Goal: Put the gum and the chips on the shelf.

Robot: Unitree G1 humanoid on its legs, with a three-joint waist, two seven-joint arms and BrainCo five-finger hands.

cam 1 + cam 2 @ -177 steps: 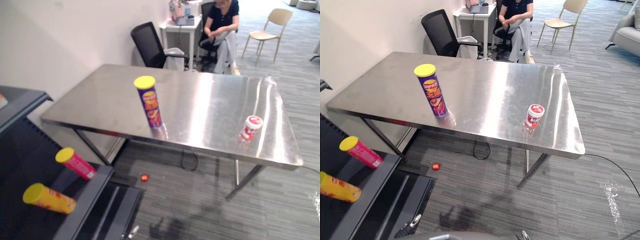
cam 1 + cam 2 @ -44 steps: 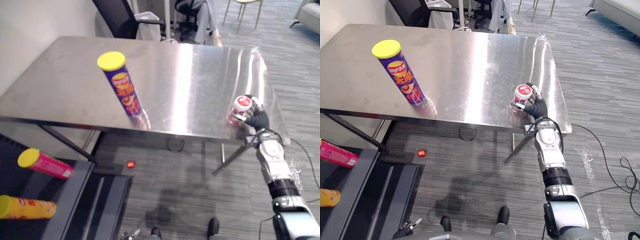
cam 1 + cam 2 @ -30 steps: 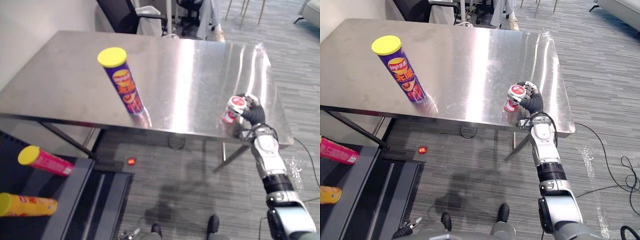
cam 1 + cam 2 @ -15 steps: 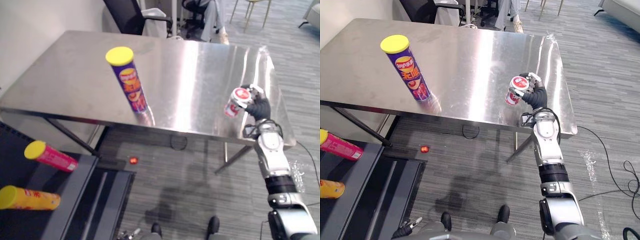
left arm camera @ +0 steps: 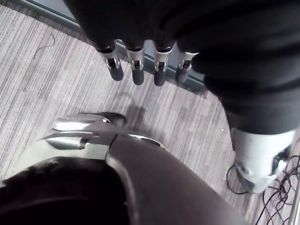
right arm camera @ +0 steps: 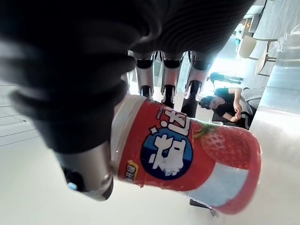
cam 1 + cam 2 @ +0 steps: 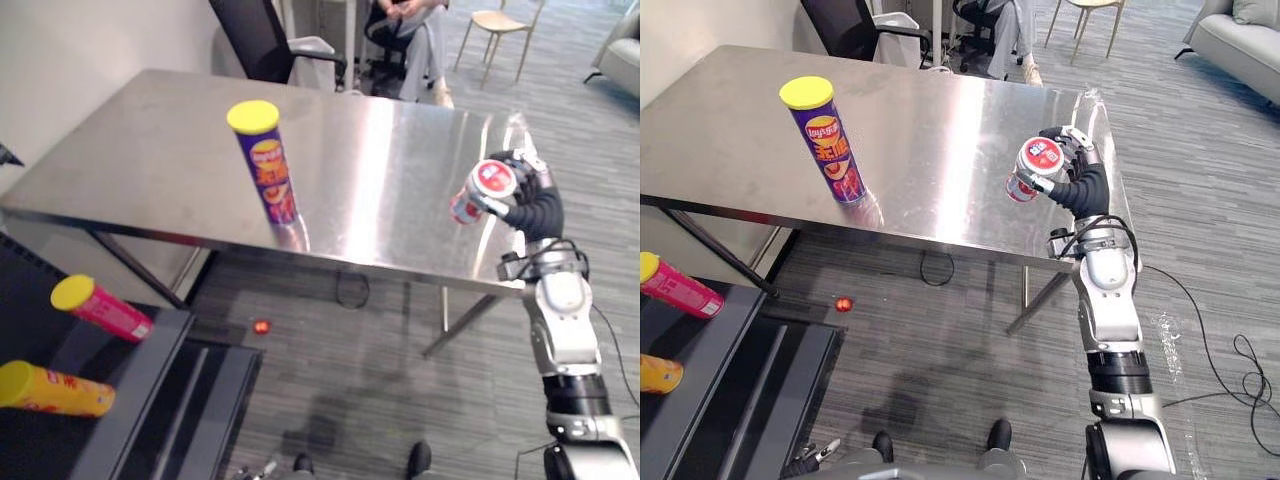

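Observation:
A red-and-white gum jar (image 7: 478, 190) is tilted in the air above the front right part of the steel table (image 7: 130, 170). My right hand (image 7: 537, 207) is shut on it, fingers curled round its body (image 6: 187, 154). The chips can (image 7: 265, 165), purple with a yellow lid, stands upright on the table's front left part, well away from that hand. The dark shelf (image 7: 120, 400) sits low at the left, below table height. My left hand (image 5: 137, 70) hangs over the carpet with straight fingers, holding nothing.
A pink can (image 7: 100, 308) and a yellow can (image 7: 55, 390) stand on the shelf. A black office chair (image 7: 265, 40), a seated person (image 7: 405, 35) and a beige chair (image 7: 500, 25) are behind the table. A small red object (image 7: 262, 326) lies on the floor.
My right hand has raised the gum jar off the table top and tipped it. The camera has shifted a little. The chips can has stayed put.

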